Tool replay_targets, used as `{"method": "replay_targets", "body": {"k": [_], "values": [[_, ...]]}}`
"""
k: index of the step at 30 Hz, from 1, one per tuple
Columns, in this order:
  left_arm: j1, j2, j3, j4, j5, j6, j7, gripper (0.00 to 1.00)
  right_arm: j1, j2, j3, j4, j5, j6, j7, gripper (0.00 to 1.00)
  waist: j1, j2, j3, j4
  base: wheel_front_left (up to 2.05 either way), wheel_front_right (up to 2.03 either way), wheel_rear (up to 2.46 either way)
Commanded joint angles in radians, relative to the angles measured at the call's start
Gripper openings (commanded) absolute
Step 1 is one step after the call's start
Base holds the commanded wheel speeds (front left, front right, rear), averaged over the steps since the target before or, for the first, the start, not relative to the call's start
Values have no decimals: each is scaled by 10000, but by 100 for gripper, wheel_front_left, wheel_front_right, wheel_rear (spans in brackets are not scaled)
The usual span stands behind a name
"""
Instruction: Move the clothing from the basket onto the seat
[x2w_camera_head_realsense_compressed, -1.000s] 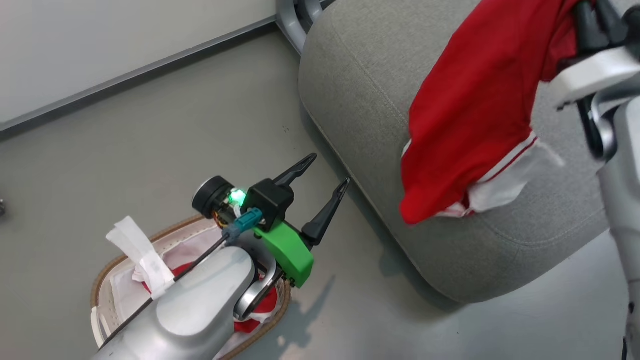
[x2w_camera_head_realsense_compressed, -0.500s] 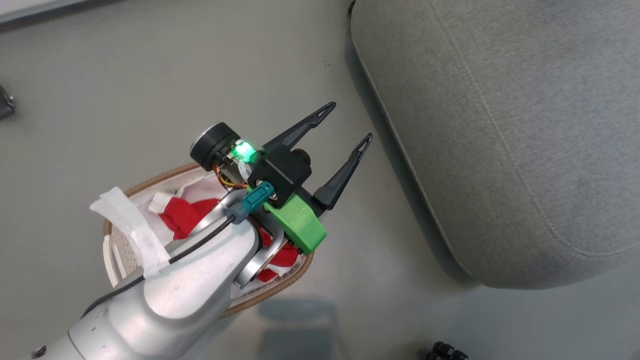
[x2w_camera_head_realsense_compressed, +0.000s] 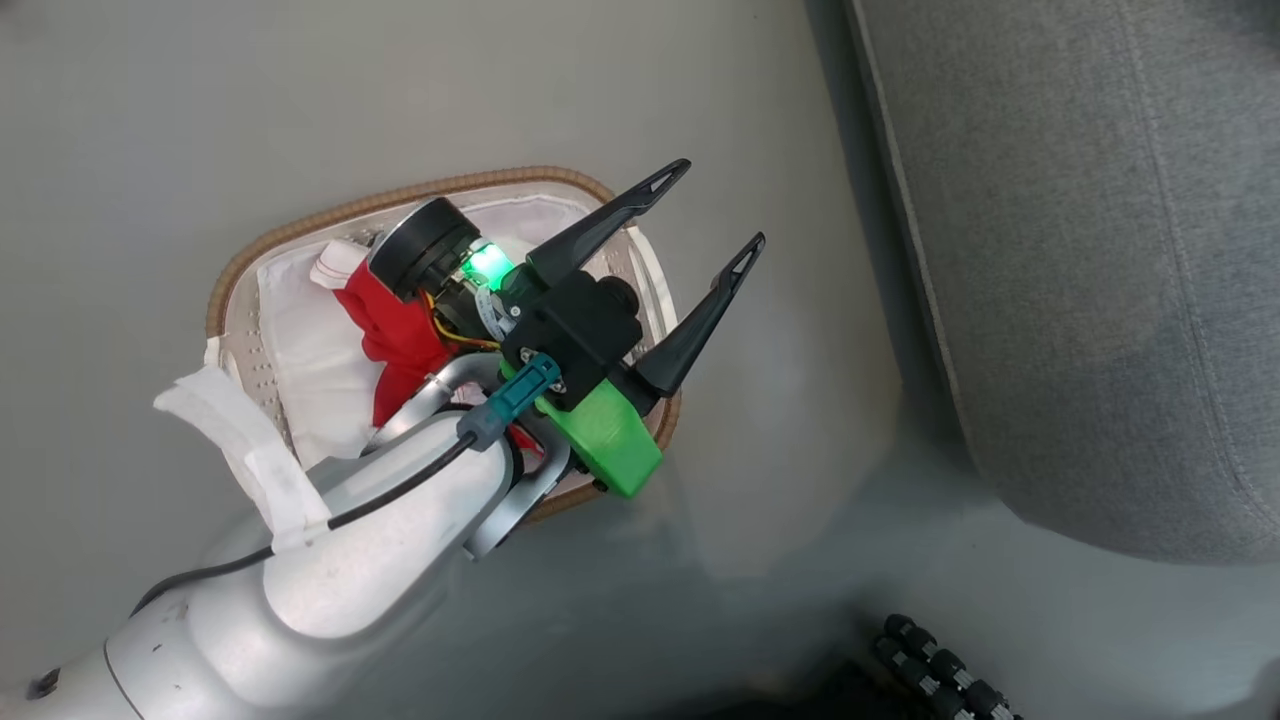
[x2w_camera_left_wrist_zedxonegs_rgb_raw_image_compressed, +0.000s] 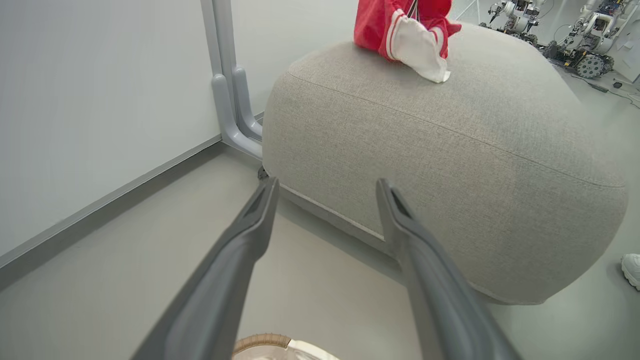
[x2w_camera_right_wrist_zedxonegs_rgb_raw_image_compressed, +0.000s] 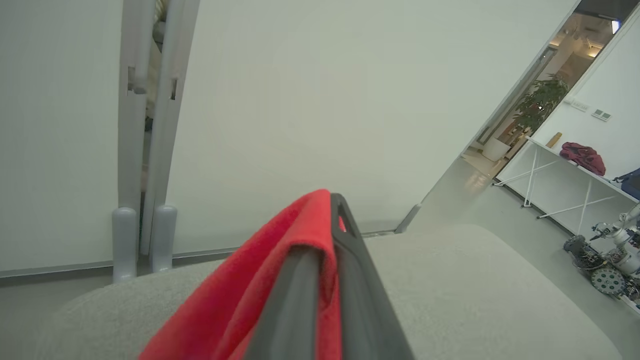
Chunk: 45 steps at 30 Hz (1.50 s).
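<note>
red clothing (x2w_camera_right_wrist_zedxonegs_rgb_raw_image_compressed: 225, 310) pinched in right gripper (x2w_camera_right_wrist_zedxonegs_rgb_raw_image_compressed: 327, 215); left gripper (x2w_camera_head_realsense_compressed: 719, 203) spread, partly hiding basket (x2w_camera_head_realsense_compressed: 330, 212).

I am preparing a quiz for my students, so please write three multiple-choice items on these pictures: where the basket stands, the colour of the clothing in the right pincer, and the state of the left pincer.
1. Where does the basket stand? A on the floor beside the seat; B on the seat; C on a table.
2. What colour is the clothing in the right pincer? A blue; B grey; C red.
3. How is the left pincer? A shut on clothing; B open, empty; C shut, empty.
Key: 1 A, floor lies all around it. 2 C, red fabric is pinched there. 3 B, it gapes with nothing inside.
</note>
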<state>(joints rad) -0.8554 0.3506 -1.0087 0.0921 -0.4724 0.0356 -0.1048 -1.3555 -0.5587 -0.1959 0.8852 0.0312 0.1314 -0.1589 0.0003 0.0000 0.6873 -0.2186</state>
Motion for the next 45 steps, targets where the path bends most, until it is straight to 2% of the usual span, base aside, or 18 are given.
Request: {"method": "replay_targets", "body": {"k": [1,4,8,9,10,12,16,22,28,33,39,45], "values": [[-151,73,-22,-70,128,44,29,100,304,172,-69,300,-120,-14,-251,0,-3,0,539,288,0,0,0],[-48,171,-44,-90,89,74,58,100,701,705,-121,911,-122,-14,-564,0,-3,0,522,222,0,0,0],[119,240,-102,-86,25,100,104,100,1072,1034,-179,1521,-163,-14,-830,0,-3,0,384,144,0,0,0],[182,246,-117,-73,0,110,103,100,1188,1133,-191,1658,-164,-14,-880,14,-3,0,335,124,0,0,0],[223,249,-129,-66,-17,128,98,100,1267,1186,-180,1758,-181,-14,-904,35,-3,0,298,106,0,0,0],[299,250,-144,-41,-69,161,62,100,1375,1227,-146,1869,-197,-14,-988,100,-3,0,208,68,0,0,0],[465,144,-235,83,-148,127,-57,100,1695,1288,-97,1689,31,-14,-1061,100,-3,0,-93,36,0,0,0],[589,-28,-176,373,-342,114,-410,100,2805,1227,383,214,378,-14,-1071,100,-3,0,-816,28,0,0,0],[868,-269,234,1087,-771,210,-1090,100,4130,1166,1074,-1121,930,-14,-1075,100,-3,0,-2108,311,0,0,0],[1338,-388,689,1657,-1207,316,-1448,100,4753,1252,1599,-1473,1136,-14,-1076,100,-3,0,-3128,701,0,0,0],[2235,-431,1615,2169,-1629,492,-1599,100,5379,1882,2000,-1654,1328,-14,-1077,100,-3,0,-4168,1243,0,0,0],[3566,-438,3207,2009,-1488,629,-1607,100,6347,2708,2114,-2055,1485,-14,-1077,100,-3,0,-4920,1710,0,0,0]]}}
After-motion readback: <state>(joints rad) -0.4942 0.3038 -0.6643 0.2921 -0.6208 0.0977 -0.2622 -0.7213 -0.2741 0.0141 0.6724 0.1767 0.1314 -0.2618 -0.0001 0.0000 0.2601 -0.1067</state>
